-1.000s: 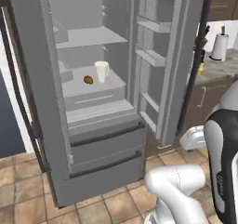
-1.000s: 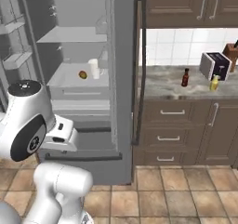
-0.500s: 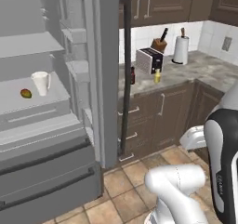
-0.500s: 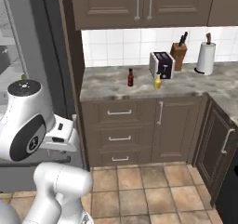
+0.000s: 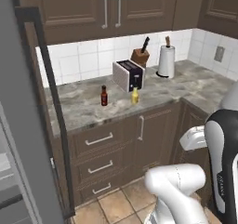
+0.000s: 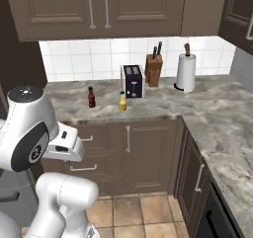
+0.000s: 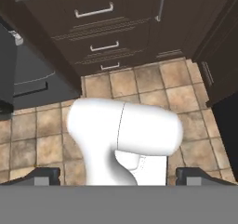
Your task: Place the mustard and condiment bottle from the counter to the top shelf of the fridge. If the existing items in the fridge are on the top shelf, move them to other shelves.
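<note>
Nothing shelved yet: mustard and condiment bottle stand side by side on the tabletop, beyond my hand, which is released and empty.

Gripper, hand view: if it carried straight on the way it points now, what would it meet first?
Probably my own white arm; the gripper points down at it, though depth is unclear.
</note>
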